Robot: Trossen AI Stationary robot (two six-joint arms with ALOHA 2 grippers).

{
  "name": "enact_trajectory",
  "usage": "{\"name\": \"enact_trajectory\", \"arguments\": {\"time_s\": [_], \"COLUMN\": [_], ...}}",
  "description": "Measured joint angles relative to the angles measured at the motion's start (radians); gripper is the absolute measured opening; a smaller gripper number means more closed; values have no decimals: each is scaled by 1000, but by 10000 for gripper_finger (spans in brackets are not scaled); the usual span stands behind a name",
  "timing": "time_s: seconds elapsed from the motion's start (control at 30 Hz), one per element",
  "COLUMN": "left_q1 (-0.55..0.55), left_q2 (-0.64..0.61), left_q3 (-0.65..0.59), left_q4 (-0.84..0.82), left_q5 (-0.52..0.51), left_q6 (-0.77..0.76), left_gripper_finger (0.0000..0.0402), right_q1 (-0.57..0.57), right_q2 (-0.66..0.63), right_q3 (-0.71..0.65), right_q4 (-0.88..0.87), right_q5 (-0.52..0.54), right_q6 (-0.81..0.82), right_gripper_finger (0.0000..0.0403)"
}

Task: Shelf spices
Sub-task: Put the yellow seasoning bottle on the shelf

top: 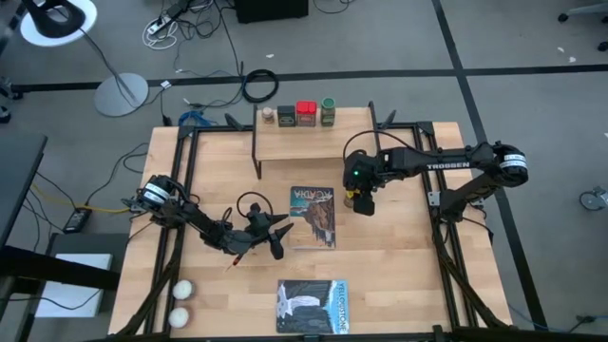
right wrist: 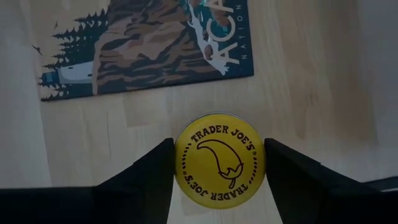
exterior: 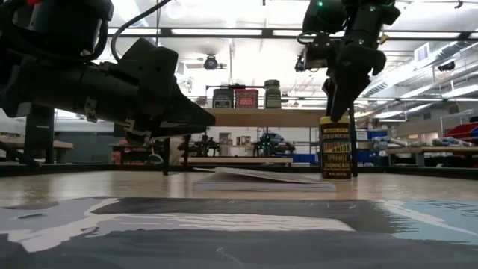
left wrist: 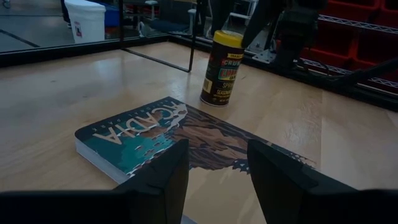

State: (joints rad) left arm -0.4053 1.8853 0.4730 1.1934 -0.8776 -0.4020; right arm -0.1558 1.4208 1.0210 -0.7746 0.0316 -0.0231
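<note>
Four of five were already up on the shelf (top: 304,142): tiny pale jar (top: 269,115), dark square tin (top: 286,115), red tin (top: 306,113) and green jar (top: 328,111), lined up in a row along its back edge, close together. From the low view I could make out the two tins and the green jar standing upright; the pale jar was too small to pick out there.

One left: the yellow-lidded jar (right wrist: 219,160). It stood upright on the surface (top: 399,266), just beside the Acadia book (top: 313,217), in front of the shelf's right end.

My right tool (right wrist: 219,168) was straight over that jar, pointing down. In its wrist view the fingers (right wrist: 149,177) sat on either side of the yellow lid with no clear gap, so closed on it as far as I could see. The jar's base looked flat on the wood in the low view, so I judged it not lifted.

The left tool (left wrist: 217,174) hung low just off the left edge of the same book, fingers apart, nothing between them. It looked idle to me.

Remaining, as I read it: carry the yellow jar up, set it on the shelf. There was bare board to the right of the green jar.

A second book (top: 313,306) and two white balls (top: 180,302) lay at the near edge, not part of this.
</note>
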Motion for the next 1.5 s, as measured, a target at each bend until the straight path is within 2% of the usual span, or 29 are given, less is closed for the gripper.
{"name": "enact_trajectory", "arguments": {"time_s": [0.4,0.7,1.23,1.5], "left_q1": [0,0,0,0], "left_q2": [0,0,0,0], "left_q3": [0,0,0,0], "left_q4": [1,1,1,1], "left_q5": [0,0,0,0], "left_q6": [0,-1,-1,-1], "left_gripper_finger": [167,167,167,167], "right_q1": [-1,27,32,48], "right_q2": [0,0,0,0], "right_q3": [-1,-4,0,120], "right_q4": [11,20,26,-6], "right_q5": [-13,-24,31,40], "right_q6": [-2,-6,-2,-6], "right_gripper_finger": [215,280,281,279]}}
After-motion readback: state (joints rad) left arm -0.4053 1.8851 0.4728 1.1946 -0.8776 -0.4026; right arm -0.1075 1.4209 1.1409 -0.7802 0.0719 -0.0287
